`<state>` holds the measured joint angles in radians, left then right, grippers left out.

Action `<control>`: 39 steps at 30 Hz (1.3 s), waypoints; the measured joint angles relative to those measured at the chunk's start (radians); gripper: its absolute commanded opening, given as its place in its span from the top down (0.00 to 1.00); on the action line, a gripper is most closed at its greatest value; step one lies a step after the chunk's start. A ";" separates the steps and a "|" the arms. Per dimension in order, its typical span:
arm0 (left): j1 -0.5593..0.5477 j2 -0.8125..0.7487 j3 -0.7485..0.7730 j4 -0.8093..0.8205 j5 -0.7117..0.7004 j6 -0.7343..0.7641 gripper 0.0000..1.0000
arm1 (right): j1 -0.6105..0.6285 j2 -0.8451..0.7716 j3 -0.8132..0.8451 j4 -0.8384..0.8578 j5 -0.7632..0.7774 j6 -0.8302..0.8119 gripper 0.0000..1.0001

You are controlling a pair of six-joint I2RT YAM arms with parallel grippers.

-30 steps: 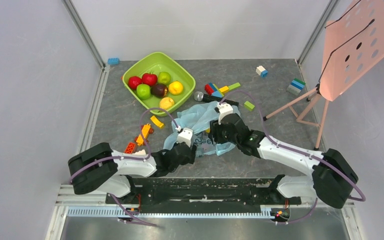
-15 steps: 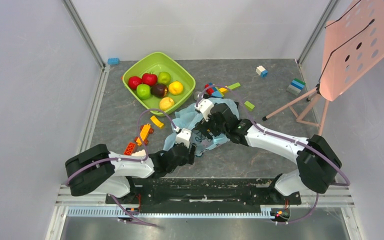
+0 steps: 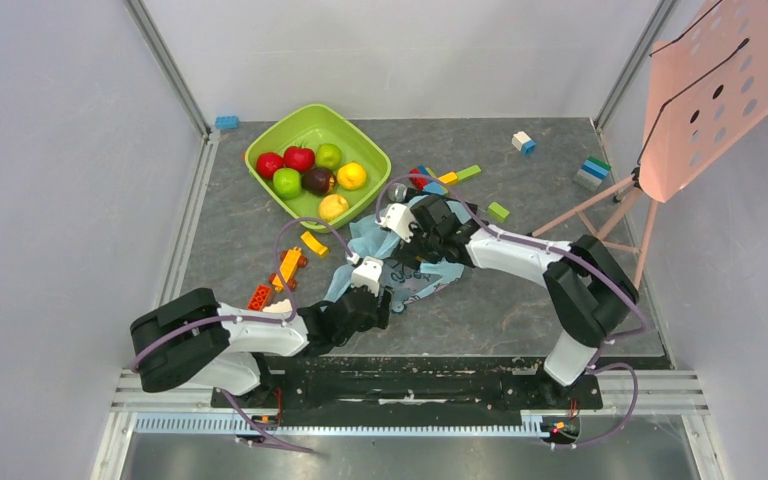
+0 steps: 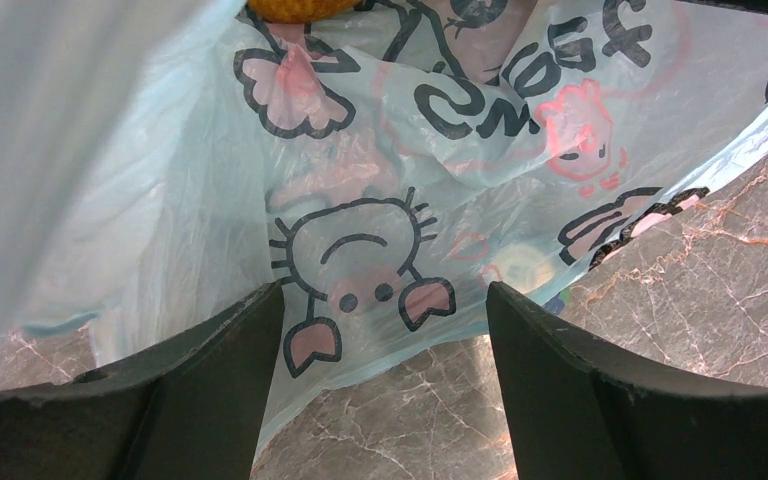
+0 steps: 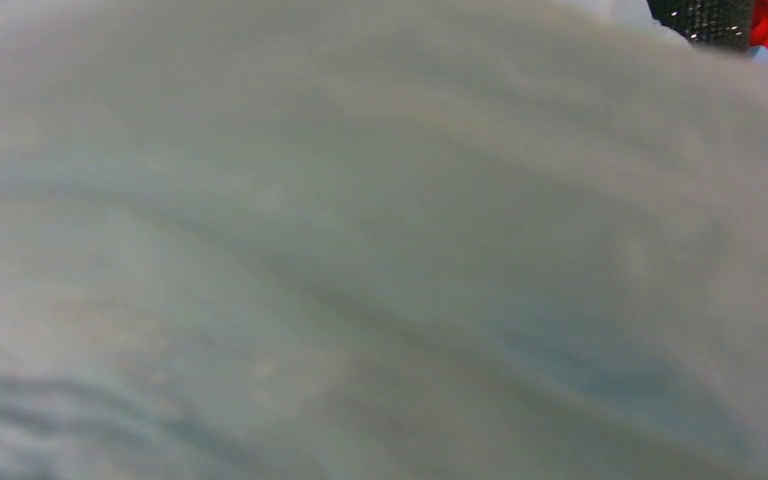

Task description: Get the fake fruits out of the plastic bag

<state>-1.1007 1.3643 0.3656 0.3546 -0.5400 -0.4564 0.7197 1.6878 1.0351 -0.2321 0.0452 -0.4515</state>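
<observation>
Setting: grey marbled surface (image 3: 520, 300) between pale walls; we see building blocks (image 3: 288, 266) scattered on it.
Plastic bag: the light-blue, cartoon-printed plastic bag (image 3: 428, 280) lies crumpled mid-surface, between the 2 tools.
Fake fruits: 7 fake fruits (image 3: 318, 180) sit in the lime-green bowl (image 3: 312, 122), beyond the bag to the left; we note 1 orange fruit (image 4: 295, 8) at the bag's film in the left wrist view.
Left tool: the left tool (image 4: 385, 300) is released, its 2 fingers wide apart, with bag film between and ahead of them.
Right tool: the right tool (image 3: 415, 240) is at the bag's far side; film covers its camera, so we cannot tell its state.
</observation>
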 measured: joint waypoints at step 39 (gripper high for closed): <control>0.016 -0.154 -0.017 -0.042 -0.008 -0.003 0.14 | -0.070 -0.249 0.027 -0.175 -0.724 0.039 0.72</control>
<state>-1.0843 1.2106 0.3485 0.3126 -0.5480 -0.4595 0.6495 1.4391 1.0626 -0.4072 -0.6785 -0.4122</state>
